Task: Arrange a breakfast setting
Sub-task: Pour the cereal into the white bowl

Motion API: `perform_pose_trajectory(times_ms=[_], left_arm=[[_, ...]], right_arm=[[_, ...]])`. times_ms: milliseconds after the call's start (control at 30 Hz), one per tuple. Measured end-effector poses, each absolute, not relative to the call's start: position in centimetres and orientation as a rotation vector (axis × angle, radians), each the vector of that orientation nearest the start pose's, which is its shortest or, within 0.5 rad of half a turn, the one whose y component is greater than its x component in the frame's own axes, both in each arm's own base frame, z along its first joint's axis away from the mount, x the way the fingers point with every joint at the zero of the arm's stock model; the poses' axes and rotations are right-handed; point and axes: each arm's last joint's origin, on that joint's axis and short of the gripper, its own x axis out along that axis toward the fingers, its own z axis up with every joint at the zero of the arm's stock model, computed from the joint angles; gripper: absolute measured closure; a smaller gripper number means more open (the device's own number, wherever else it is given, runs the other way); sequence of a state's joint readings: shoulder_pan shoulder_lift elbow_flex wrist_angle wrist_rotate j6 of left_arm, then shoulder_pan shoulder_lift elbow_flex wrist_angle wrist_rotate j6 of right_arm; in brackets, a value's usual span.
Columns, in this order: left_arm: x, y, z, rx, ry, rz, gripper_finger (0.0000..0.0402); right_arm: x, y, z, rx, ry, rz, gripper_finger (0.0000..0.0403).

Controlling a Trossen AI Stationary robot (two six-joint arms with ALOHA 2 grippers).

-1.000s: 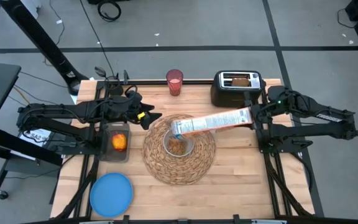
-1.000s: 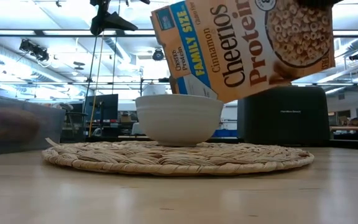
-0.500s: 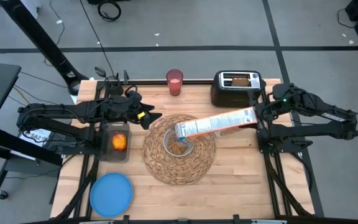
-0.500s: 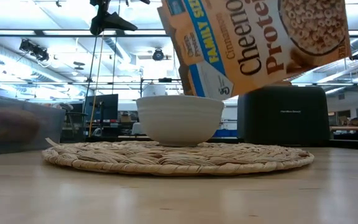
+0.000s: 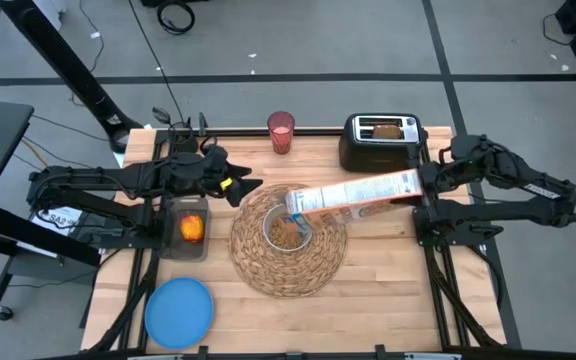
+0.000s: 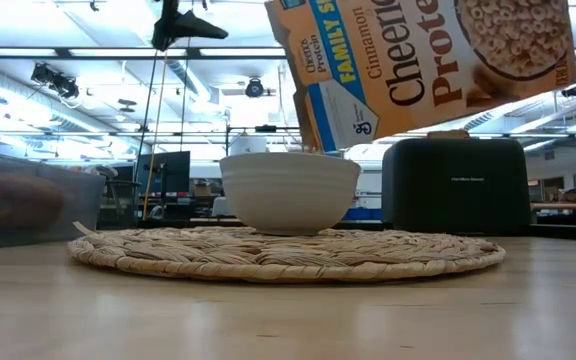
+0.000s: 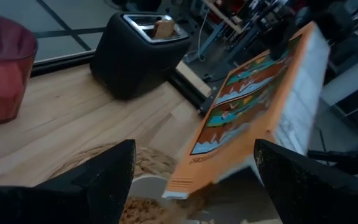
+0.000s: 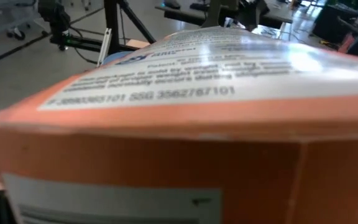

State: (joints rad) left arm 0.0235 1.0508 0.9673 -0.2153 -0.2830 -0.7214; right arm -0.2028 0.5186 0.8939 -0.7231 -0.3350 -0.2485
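Orange cereal box (image 5: 353, 194), clamped at its base end in right gripper (image 5: 420, 187), now drawn back toward that gripper's side of the table compared with a second ago. Open mouth of box still over small white bowl (image 5: 288, 233). Seen from table height, box (image 6: 428, 60) sits higher and further across, its lower corner lifted clear above the bowl (image 6: 289, 192). Right gripper itself shifted slightly outward, away from round woven straw placemat (image 5: 288, 272).
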Motion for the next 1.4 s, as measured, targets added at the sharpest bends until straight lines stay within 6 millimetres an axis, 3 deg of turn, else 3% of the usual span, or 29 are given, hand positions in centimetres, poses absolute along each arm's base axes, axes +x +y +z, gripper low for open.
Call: perform_pose_trajectory(times_ms=[900,1167,1400], left_arm=[[21.4,1.5,39.4,-0.666,-0.267,0.29,0.007],[20.9,1.6,41.4,-0.564,-0.437,0.293,0.007],[19.3,1.6,45.8,-0.413,-0.543,0.327,0.007]], right_arm=[[5.3,-0.2,28.9,-0.006,0.036,0.096,0.016],[4.2,0.0,29.7,-0.008,-0.107,0.077,0.016],[3.7,0.0,31.3,0.014,-0.278,0.079,0.016]])
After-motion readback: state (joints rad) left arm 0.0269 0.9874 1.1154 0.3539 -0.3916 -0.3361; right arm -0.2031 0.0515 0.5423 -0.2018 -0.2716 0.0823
